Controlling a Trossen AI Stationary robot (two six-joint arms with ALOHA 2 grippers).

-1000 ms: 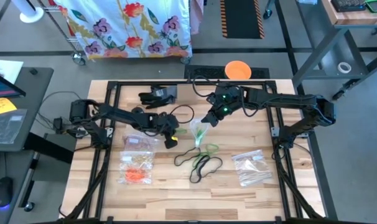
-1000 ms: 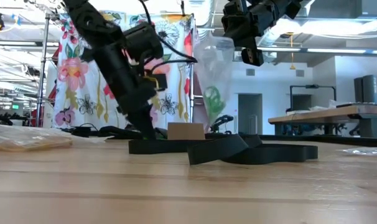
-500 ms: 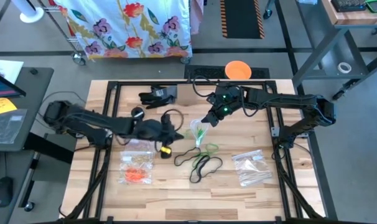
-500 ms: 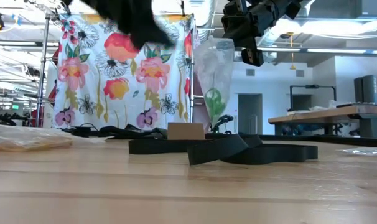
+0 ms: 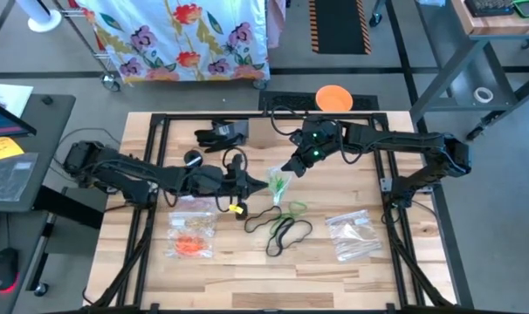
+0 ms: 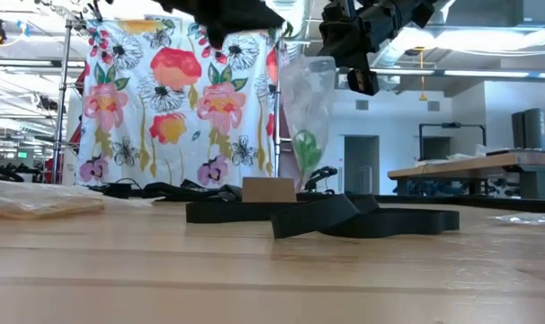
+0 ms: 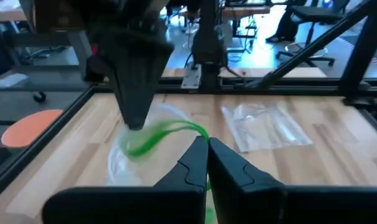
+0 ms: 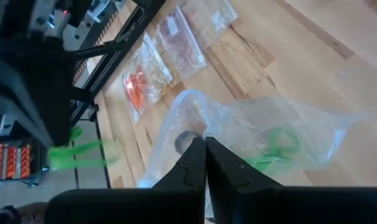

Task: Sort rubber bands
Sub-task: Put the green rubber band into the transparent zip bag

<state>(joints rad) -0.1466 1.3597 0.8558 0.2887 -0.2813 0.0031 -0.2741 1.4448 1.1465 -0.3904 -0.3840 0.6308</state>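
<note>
My left gripper (image 5: 263, 184) (image 7: 207, 144) is raised over the table's middle, shut on a green rubber band (image 7: 152, 138). It points roughly level at a clear plastic bag (image 5: 279, 186) (image 6: 308, 99). That bag hangs from my shut right gripper (image 5: 288, 172) (image 8: 205, 144) and has green bands (image 6: 306, 144) in its bottom. More green rubber bands (image 5: 292, 208) and black ones (image 5: 288, 231) lie loose on the wood nearer the front edge. My left gripper pinches one end of the green band (image 7: 201, 131) between its two fingertips. The band is lifted clear of the table and trails from the tips toward the bag. My right gripper pinches the bag's upper rim (image 8: 200, 133) between its fingers, slanting down from the far right. The bag hangs below the fingers with its mouth (image 8: 187, 118) gaping.
At least three filled bags (image 5: 193, 199) (image 5: 192, 237) lie at the left, one with orange bands. Another bag (image 5: 352, 234) lies at the right. An orange disc (image 5: 333, 97) and a black object (image 5: 223, 133) sit at the far edge. A small cardboard box (image 6: 268, 190) stands behind the black bands.
My left gripper has risen from the table beside the loose bands. It has tipped from pointing down to nearly level and swung toward the hanging bag, taking a green band with it.
</note>
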